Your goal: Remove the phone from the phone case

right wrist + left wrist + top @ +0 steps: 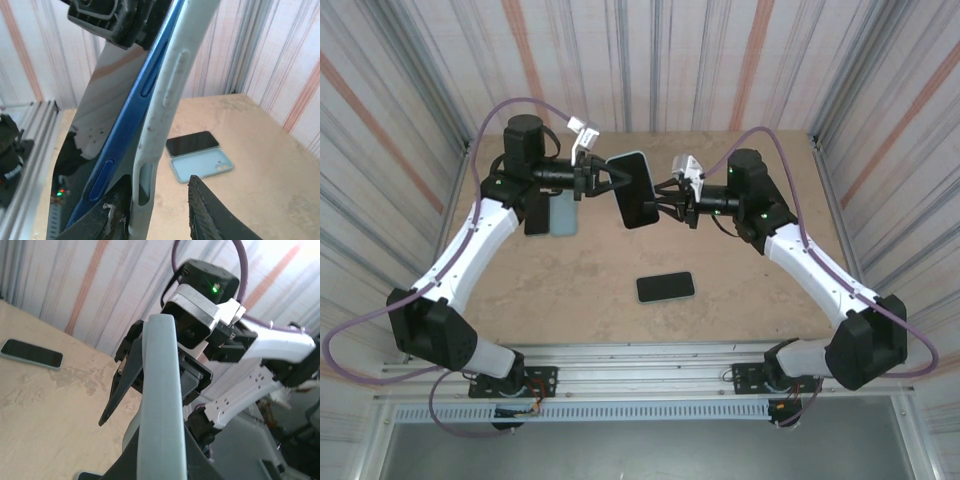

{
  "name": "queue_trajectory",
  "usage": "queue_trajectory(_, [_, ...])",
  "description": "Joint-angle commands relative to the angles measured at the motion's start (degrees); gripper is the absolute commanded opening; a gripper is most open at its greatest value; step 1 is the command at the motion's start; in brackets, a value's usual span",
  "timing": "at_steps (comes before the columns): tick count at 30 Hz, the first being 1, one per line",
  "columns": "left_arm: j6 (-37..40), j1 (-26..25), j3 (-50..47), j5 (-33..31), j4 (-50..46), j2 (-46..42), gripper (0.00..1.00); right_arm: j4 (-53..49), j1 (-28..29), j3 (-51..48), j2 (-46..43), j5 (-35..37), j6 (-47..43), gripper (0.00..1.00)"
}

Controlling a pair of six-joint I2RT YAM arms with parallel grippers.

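L fingers (601, 179) pinch phone case (632, 190) midair; R fingers (210, 215) loose round it.

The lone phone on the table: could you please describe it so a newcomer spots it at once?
On the table, look toward the near edge from the cased phone held aloft. The dark phone lies alone, unlike the bare phone and empty blue case side by side beside the left arm.
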Motion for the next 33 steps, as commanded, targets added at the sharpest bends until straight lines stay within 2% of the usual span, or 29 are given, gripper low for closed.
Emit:
queue_trajectory(1, [-15.65, -0.24, -0.56, -9.28, 9.83, -0.16, 0.00, 10.46, 0.52, -1.52, 1.19, -6.08, 17.26, 0.39])
queue_trajectory(5, [-27.20, -0.38, -2.85, -12.93, 16.85, -0.10, 0.00, 19.44, 0.47, -4.03, 2.80, -6.08, 31.92, 0.40])
queue_trajectory(11, [-39.01, -0.45, -4.67, -15.88, 22.63, 0.73, 0.00, 34.53, 0.44, -8.00, 4.96, -3.69, 52.33, 0.40])
queue_trajectory(14, [-45.73, -0.43, -5.81, -16.39, 27.15, 1.67, 0.00, 39.90, 0.30, -9.58, 5.36, -1.95, 59.42, 0.40])
queue_trajectory(19, [-50.25, -0.24, -7.85, -19.35, 30.72, 1.78, 0.00, 43.66, -0.50, -11.90, 6.10, 0.94, 67.17, 0.38])
queue_trajectory(26, [-56.68, -0.43, -10.33, -19.84, 38.34, 4.31, 0.00, 63.68, -0.77, -14.36, 12.36, 4.83, 86.68, 0.37])
queue_trajectory(30, [-56.49, -0.36, -10.61, -19.39, 38.04, 4.73, 0.00, 67.78, -0.72, -13.55, 14.54, 5.03, 90.61, 0.33])
queue_trajectory(33, [-54.98, 0.22, -10.65, -19.10, 35.69, 4.63, 0.00, 67.80, -0.70, -13.22, 14.74, 4.98, 91.05, 0.26])
